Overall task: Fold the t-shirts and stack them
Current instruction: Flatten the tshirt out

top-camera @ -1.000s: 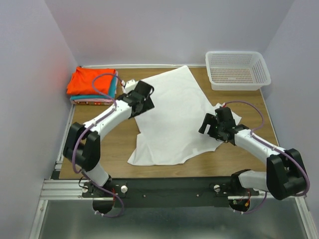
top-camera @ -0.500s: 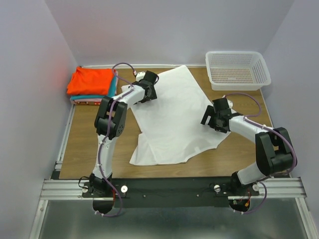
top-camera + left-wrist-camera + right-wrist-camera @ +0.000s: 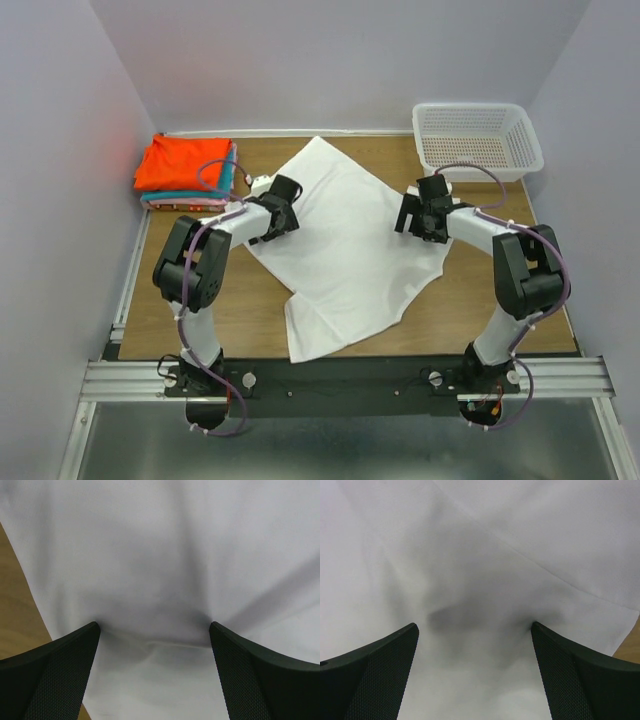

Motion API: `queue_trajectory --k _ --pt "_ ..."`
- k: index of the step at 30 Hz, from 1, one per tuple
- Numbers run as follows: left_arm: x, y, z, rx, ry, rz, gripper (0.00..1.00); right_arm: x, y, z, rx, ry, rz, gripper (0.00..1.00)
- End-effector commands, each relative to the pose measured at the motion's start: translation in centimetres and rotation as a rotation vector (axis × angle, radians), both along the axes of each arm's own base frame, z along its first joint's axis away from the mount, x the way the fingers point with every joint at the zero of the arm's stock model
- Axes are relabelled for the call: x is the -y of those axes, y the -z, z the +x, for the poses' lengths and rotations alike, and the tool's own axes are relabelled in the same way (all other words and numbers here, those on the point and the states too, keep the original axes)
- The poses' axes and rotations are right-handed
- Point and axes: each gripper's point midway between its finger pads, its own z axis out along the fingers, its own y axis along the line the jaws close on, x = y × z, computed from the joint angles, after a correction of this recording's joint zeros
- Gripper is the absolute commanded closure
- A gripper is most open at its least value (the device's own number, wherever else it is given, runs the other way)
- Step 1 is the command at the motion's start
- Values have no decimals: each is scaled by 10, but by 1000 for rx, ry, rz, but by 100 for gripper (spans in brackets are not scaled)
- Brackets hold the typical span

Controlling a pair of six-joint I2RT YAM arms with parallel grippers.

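- Looking down from the top camera: white t-shirt (image 3: 345, 250) spread flat in the middle of the tabletop (image 3: 250, 300). The left gripper (image 3: 283, 205) sits on its left edge and the right gripper (image 3: 420, 215) on its right edge, near the basket (image 3: 478, 140). Folded shirts (image 3: 185, 170), orange-red on top, are stacked in the far-left corner.
- Left wrist view: jaws wide apart, both fingertips (image 3: 55, 675) pressed onto the white cloth, which puckers between them. Nothing is clamped.
- Right wrist view: jaws equally wide, tips resting on the cloth below a diagonal crease. Nothing is clamped.
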Motion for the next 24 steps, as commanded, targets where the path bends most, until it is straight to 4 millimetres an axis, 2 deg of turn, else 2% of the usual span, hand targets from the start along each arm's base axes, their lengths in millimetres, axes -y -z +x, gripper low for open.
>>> queue_trajectory --k 1,2,4,5,6,7,8,9,11,12,13,15,16,17,19,20,22,24 --pt "-4 45 -100 -231 -29 -9 2 -15 7 12 -28 -89 35 0" --pt "-11 55 -126 -273 -34 6 2 -18 14 15 -43 -103 40 0" --pt "-4 51 -145 -279 -25 -31 2 -30 8 31 -25 -147 69 0" --pt "-5 50 -160 -279 -26 -10 2 -36 11 41 -23 -165 67 0" --pt "3 50 -163 -272 -29 -20 2 -35 21 39 -46 -168 60 0" --pt "-1 43 -174 -294 -42 7 2 -46 14 51 -25 -193 85 0" --pt "6 40 -177 -289 -64 -7 2 -48 24 54 -43 -201 82 0" --pt "9 38 -180 -296 -54 -12 2 -52 25 60 -37 -215 80 0" --pt "21 35 -181 -298 -35 -45 2 -58 16 79 -2 -220 74 0" --pt "23 36 -183 -309 -35 -51 2 -57 22 83 -7 -213 63 0" --pt "24 37 -183 -314 -37 -53 2 -54 14 94 21 -196 40 0" --pt "25 38 -184 -326 -47 -54 2 -50 13 104 35 -187 12 0" --pt "24 38 -188 -341 -60 -56 2 -47 18 108 34 -186 -21 0" --pt "23 39 -193 -353 -65 -58 2 -46 13 117 49 -181 -33 0" --pt "22 40 -209 -380 -73 -88 2 -43 22 120 30 -190 -62 0" --pt "23 35 -212 -374 -78 -113 2 -45 19 127 42 -196 -64 0" --pt "16 37 -226 -395 -104 -115 2 -45 31 127 16 -194 -68 0" --pt "10 32 -234 -405 -120 -107 2 -47 33 130 14 -191 -60 0"
